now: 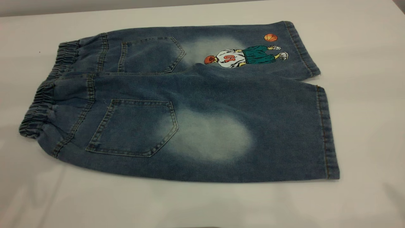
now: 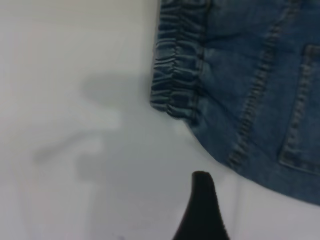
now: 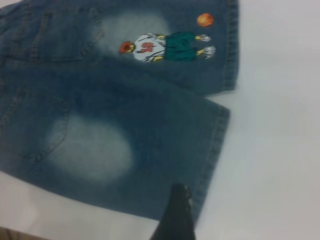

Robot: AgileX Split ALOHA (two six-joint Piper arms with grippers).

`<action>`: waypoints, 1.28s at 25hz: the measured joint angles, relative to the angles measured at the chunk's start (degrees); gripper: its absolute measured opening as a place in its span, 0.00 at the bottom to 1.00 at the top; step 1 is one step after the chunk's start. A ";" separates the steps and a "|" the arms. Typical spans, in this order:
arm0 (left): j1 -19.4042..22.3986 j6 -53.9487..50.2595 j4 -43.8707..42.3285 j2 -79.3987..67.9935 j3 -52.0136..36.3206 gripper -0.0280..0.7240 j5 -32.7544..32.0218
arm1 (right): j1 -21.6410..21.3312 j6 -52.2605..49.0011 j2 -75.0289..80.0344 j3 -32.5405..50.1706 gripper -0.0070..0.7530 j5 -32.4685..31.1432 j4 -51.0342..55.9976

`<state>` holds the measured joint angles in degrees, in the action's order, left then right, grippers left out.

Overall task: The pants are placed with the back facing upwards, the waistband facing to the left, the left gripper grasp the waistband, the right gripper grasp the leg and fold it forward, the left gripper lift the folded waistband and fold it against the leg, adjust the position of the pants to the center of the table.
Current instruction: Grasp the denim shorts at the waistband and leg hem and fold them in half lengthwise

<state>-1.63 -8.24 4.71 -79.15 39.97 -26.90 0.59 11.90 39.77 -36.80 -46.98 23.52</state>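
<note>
The pants (image 1: 190, 104) lie flat on the table (image 1: 364, 95), back pockets up, with the ruched waistband (image 1: 41, 104) at the left. The plain leg (image 1: 221, 136) with the pale oval is nearest; the printed leg (image 1: 243, 57) lies behind it. Neither gripper shows in the exterior view. In the left wrist view one black finger (image 2: 202, 210) of my left gripper (image 2: 248, 220) hangs over bare table just off the waistband's (image 2: 175, 65) near corner, holding nothing. In the right wrist view one finger (image 3: 177, 210) of my right gripper (image 3: 225, 217) sits at the leg's (image 3: 100, 150) hem corner, holding nothing.
White tabletop surrounds the shorts on all sides, with wide room in front and to the right. The table's far edge (image 1: 126, 8) runs just behind the printed leg. Soft arm shadows fall on the table at the near left.
</note>
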 joint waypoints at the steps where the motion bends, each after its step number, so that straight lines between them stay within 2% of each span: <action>1: 0.00 0.00 0.00 -2.04 0.00 0.73 2.21 | 0.00 0.84 0.25 0.00 0.79 0.00 0.64; 4: 0.00 0.00 -0.21 -8.88 1.17 0.73 6.08 | 0.00 1.85 0.81 0.00 0.79 0.00 1.80; 9: 0.13 0.00 -2.17 -18.28 4.65 0.73 6.87 | 0.00 2.27 1.00 0.00 0.79 0.00 2.04; 15: 4.08 0.00 -3.90 -26.63 10.51 0.73 2.82 | 0.00 2.27 1.23 0.00 0.79 0.00 2.11; 21: 4.67 0.00 -4.09 -31.49 10.88 0.73 2.64 | 0.00 2.27 1.23 0.00 0.79 0.00 2.11; 27: 4.67 0.00 -4.09 -36.35 11.01 0.73 7.07 | 0.00 2.27 1.23 0.00 0.79 0.12 2.11; 32: 4.67 0.10 -4.09 -37.43 11.38 0.73 7.60 | 0.00 2.27 1.23 0.00 0.79 0.12 2.15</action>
<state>3.04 -8.14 0.62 -116.57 51.34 -19.30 0.59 14.17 41.00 -36.80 -46.86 25.67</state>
